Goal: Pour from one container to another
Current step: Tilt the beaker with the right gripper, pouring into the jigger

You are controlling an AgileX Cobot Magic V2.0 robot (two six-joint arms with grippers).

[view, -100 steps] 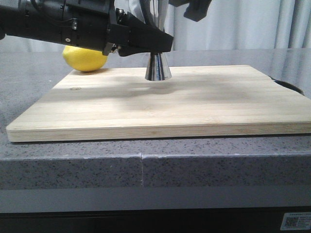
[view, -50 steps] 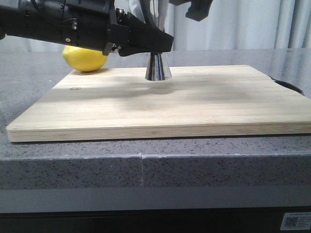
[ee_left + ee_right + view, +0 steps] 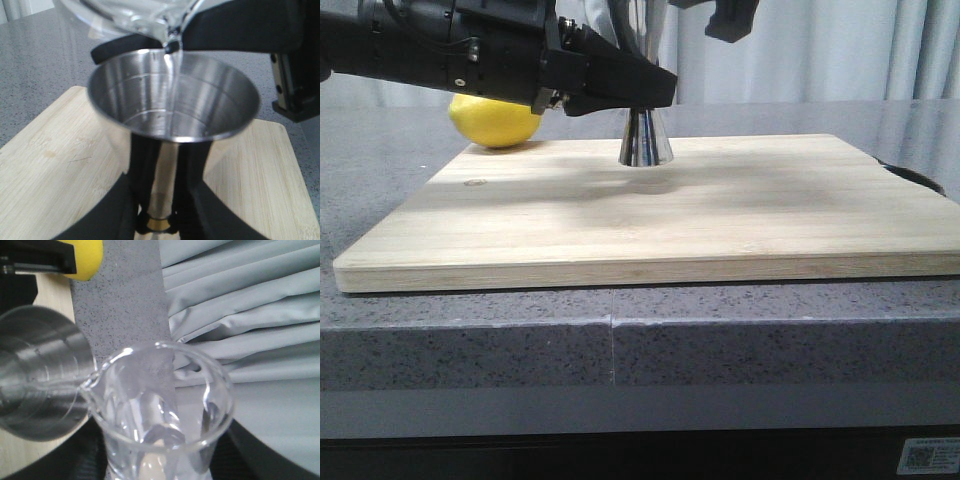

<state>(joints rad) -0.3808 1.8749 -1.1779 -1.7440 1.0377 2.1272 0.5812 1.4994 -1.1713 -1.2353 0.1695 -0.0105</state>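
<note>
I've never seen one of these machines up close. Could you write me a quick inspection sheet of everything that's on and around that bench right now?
Surface: wooden cutting board on a speckled grey counter.
Job's things: steel jigger held upright just above the board; glass beaker tipped above it, a thin clear stream falling from its lip into the jigger's cup.
Clutter: lemon behind the board's far left corner.
Grippers: left tool shut on the jigger's narrow gold waist; right tool holds the beaker, its fingers mostly hidden.
Cables: black wiring on the left arm.
Surroundings: pale grey curtain behind the counter.
</note>
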